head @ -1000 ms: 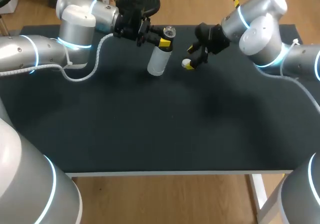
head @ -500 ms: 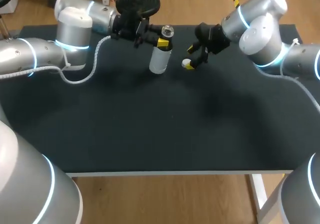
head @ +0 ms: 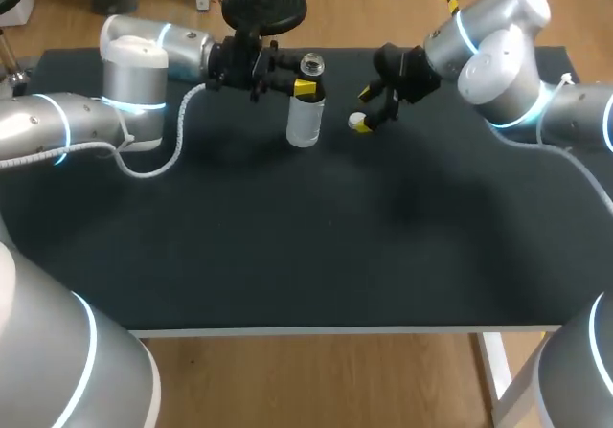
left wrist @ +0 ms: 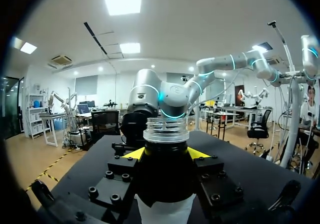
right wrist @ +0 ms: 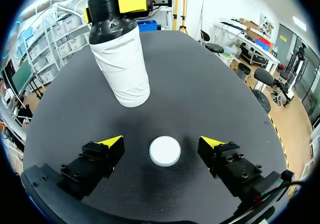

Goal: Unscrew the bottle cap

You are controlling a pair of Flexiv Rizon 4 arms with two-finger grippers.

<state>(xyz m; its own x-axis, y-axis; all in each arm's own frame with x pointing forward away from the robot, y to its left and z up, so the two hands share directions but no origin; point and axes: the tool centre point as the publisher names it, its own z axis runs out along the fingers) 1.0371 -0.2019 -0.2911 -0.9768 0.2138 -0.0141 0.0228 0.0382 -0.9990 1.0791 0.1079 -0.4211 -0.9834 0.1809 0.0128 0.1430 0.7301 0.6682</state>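
Observation:
A clear bottle (head: pixel 305 112) with a white label stands upright near the table's far edge, its threaded neck (head: pixel 309 64) uncovered. My left gripper (head: pixel 305 87) is shut on the bottle's dark upper part, one yellow tip on each side. In the left wrist view the open neck (left wrist: pixel 165 134) rises between that gripper's (left wrist: pixel 165 155) fingers. The white cap (head: pixel 356 120) lies flat on the table to the right of the bottle. My right gripper (head: pixel 365 110) hangs open over it. In the right wrist view the cap (right wrist: pixel 165 151) lies between the spread fingers of the gripper (right wrist: pixel 161 143), untouched, with the bottle (right wrist: pixel 122 68) ahead.
The dark table top (head: pixel 306 246) stretches wide towards the front edge. My left arm's white cable (head: pixel 177 131) droops over the table's far left part. The table's back edge runs just behind the bottle and both grippers.
My left arm has swung the bottle from a tilt to upright and shifted slightly left. The right arm and the cap have not moved.

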